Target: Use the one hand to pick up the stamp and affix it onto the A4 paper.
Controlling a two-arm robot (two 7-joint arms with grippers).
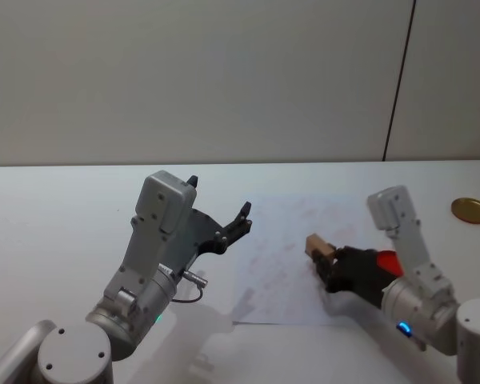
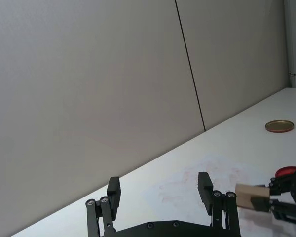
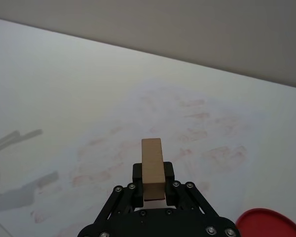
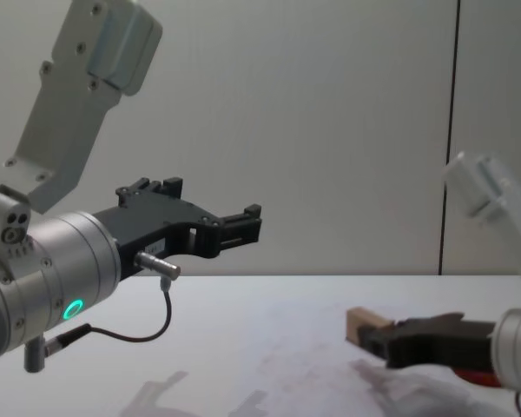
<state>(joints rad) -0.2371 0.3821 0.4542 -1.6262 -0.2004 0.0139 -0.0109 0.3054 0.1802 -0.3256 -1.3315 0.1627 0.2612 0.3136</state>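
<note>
My right claw [image 1: 334,262] is holding the stamp [image 1: 319,246] clamped over the A4 paper [image 1: 280,240], pressing not yet done, while my left claw [image 1: 221,200] is hanging open.

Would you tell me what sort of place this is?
Probably a robotics test bench: a white table against grey wall panels, and a white paper sheet covered in faint red stamp marks. The right gripper holds a small tan wooden stamp block over it; the left gripper hovers open.

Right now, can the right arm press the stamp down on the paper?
Probably yes. The right pincer grips the stamp over the marked paper, with nothing between them; the left pincer hangs open, raised off to the left.
</note>
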